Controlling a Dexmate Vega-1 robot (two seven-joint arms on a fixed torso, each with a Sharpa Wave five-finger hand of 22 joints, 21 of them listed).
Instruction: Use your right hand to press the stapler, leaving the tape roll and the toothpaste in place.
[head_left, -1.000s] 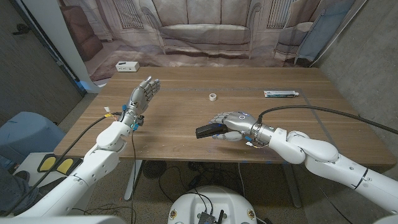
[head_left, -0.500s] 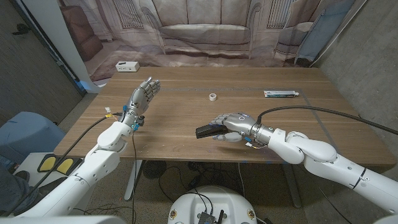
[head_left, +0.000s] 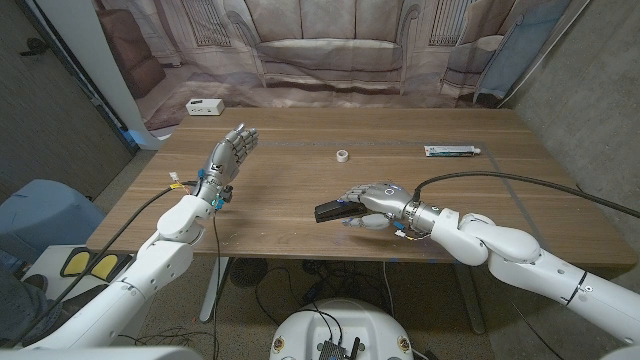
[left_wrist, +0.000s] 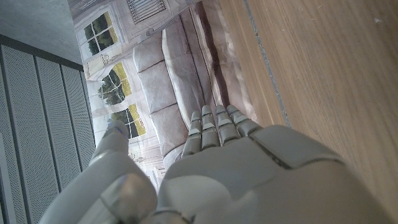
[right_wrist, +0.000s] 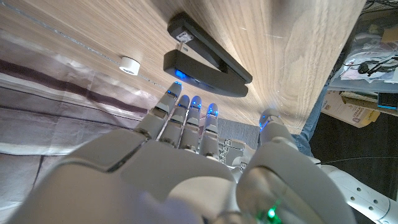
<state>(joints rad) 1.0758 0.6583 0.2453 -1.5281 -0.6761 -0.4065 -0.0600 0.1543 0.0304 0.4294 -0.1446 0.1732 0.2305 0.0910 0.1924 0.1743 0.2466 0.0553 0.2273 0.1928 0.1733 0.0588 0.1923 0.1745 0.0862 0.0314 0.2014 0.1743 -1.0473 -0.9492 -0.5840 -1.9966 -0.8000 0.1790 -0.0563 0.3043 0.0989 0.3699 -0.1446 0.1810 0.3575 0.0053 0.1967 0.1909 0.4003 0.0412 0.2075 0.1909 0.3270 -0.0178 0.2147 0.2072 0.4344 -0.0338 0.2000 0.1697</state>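
A black stapler (head_left: 331, 210) lies near the table's front edge, its top arm raised off its base in the right wrist view (right_wrist: 208, 65). My right hand (head_left: 377, 197) hovers just behind it, fingers stretched over its rear end and holding nothing; whether the fingertips (right_wrist: 180, 102) touch it I cannot tell. The small white tape roll (head_left: 343, 155) sits mid-table and shows beyond the stapler (right_wrist: 129, 64). The toothpaste (head_left: 452, 150) lies at the far right. My left hand (head_left: 228, 157) is raised over the table's left side, fingers extended, empty (left_wrist: 249, 168).
The wooden table (head_left: 500, 200) has bare room on the right and between the hands. A white box (head_left: 203, 106) sits on the far left corner. A printed backdrop hangs behind. A black cable runs along my right arm.
My right hand has shifted only very slightly by the stapler. The stapler, tape roll, toothpaste and left hand stay where they were.
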